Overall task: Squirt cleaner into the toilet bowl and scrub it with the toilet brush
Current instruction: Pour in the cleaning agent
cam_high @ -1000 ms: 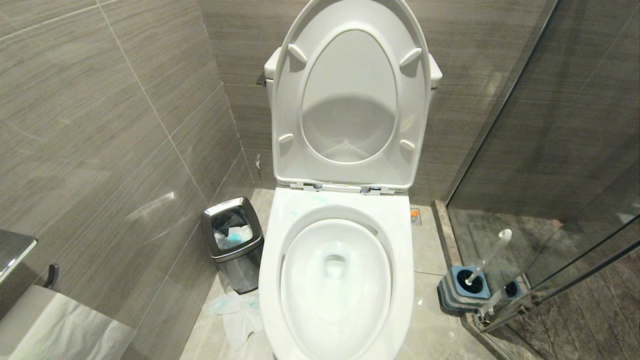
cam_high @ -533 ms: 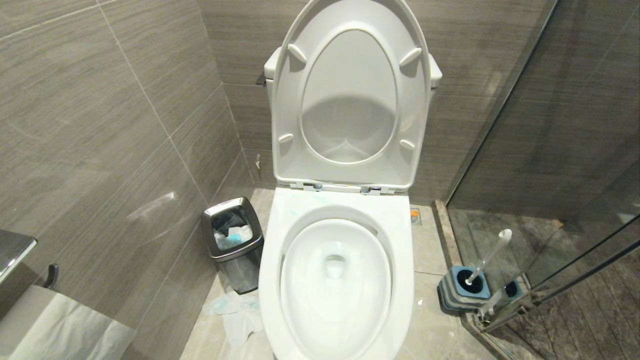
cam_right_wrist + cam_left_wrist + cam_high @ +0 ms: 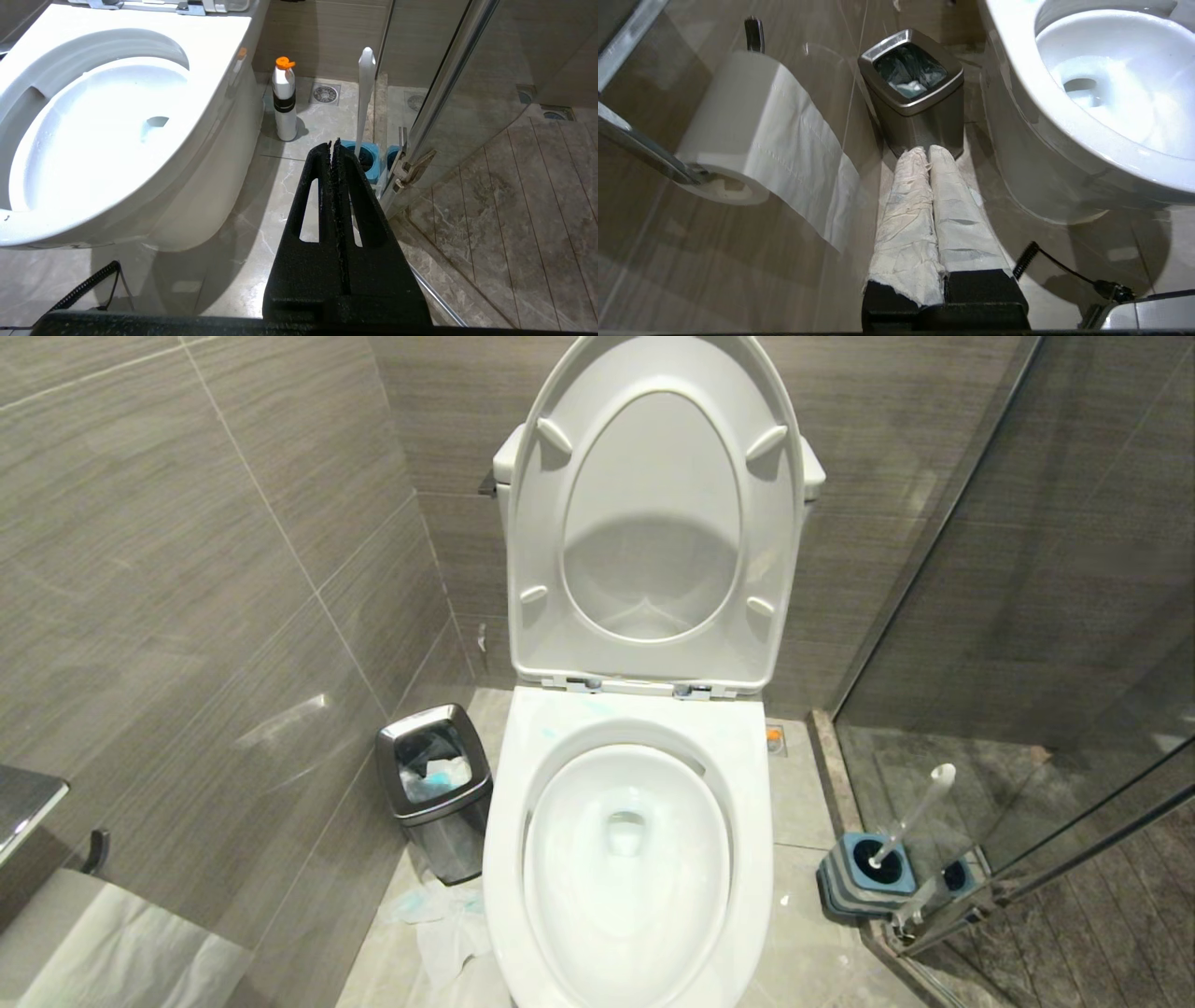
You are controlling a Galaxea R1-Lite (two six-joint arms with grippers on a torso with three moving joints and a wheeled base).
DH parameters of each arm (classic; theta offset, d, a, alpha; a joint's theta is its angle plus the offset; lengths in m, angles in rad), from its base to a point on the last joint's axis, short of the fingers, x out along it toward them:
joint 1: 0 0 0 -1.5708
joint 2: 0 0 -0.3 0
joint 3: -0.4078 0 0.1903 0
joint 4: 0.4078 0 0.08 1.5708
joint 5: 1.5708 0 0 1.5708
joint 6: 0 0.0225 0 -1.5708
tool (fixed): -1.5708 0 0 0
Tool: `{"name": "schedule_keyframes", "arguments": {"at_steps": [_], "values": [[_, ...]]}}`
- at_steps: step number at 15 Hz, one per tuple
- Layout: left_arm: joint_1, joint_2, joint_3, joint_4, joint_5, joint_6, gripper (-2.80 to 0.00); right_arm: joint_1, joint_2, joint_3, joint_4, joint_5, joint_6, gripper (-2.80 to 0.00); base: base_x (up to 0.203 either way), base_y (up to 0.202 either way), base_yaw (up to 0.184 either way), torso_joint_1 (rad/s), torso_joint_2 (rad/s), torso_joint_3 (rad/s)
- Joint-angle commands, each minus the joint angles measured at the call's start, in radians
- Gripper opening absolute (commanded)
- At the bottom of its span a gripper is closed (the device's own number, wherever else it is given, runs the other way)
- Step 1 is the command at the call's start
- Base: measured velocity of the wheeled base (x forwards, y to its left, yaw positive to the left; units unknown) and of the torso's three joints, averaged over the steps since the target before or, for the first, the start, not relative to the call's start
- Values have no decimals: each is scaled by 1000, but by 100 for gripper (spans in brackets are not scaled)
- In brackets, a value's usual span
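The white toilet bowl (image 3: 579, 915) fills the middle of the head view, its seat and lid (image 3: 653, 523) raised; faint pale blue smears of cleaner (image 3: 546, 733) mark the rim. The toilet brush (image 3: 915, 812) leans in its blue-topped holder (image 3: 864, 873) on the floor to the right, by the glass. A white bottle with an orange cap (image 3: 285, 102) stands beside the bowl (image 3: 93, 140). My left gripper (image 3: 928, 150), its fingers wrapped in white, hangs shut and empty beside the bowl (image 3: 1111, 93). My right gripper (image 3: 333, 143) is shut and empty, pointing toward the brush (image 3: 365, 93). Neither arm appears in the head view.
A small steel bin (image 3: 434, 789) stands left of the toilet, with crumpled paper (image 3: 448, 924) on the floor beside it. A toilet paper roll (image 3: 752, 130) hangs on the left wall. A glass shower door (image 3: 1027, 616) closes off the right.
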Motion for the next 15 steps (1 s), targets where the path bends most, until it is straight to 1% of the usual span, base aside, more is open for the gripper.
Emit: {"name": "schedule_keyframes", "arguments": {"at_steps": [1, 7, 9, 15], "values": [[-1, -32, 1, 1, 2, -15, -280, 0, 1, 2, 0, 0, 1, -280, 0, 0, 0, 0, 0, 0], [-1, -31, 3, -1, 7, -103, -280, 0, 1, 2, 0, 0, 1, -280, 0, 0, 0, 0, 0, 0], [-1, -31, 3, -2, 21, -138, -280, 0, 1, 2, 0, -1, 1, -280, 0, 0, 0, 0, 0, 0], [-1, -31, 3, -7, 21, -148, -280, 0, 1, 2, 0, 0, 1, -280, 0, 0, 0, 0, 0, 0]]}}
